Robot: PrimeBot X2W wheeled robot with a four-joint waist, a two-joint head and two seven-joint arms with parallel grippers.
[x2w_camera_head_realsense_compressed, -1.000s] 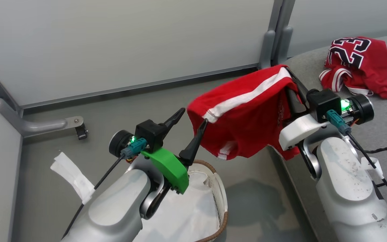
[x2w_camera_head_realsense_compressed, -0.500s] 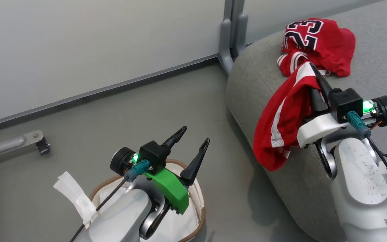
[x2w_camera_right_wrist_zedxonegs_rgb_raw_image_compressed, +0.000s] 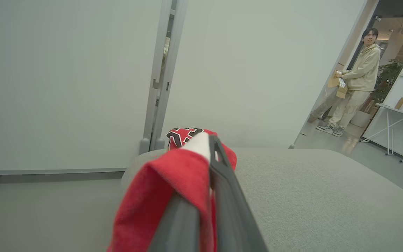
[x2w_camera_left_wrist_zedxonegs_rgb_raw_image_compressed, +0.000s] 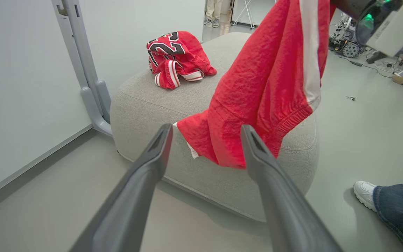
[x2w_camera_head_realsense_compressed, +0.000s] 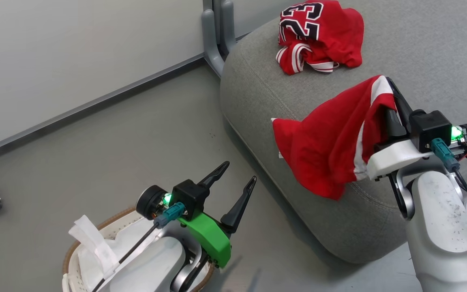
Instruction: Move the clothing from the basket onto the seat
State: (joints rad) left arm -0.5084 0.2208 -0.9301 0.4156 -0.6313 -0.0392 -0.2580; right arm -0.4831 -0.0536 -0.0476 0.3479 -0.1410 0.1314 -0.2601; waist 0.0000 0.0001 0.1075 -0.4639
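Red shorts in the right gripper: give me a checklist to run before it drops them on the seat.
1. Right gripper shut on the shorts: ok.
2. Shorts fully above the seat: not ok, their lower end hangs past its near edge.
3. Jersey lies apart from the shorts on the seat: ok.
4. Left gripper open, apart from the shorts: ok.
5. Basket free of red clothes: cannot tell, the left arm hides part.

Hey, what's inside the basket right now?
The white liner shows inside the basket, with no red cloth in the visible part. The left forearm covers the basket's middle, so that part cannot be checked.
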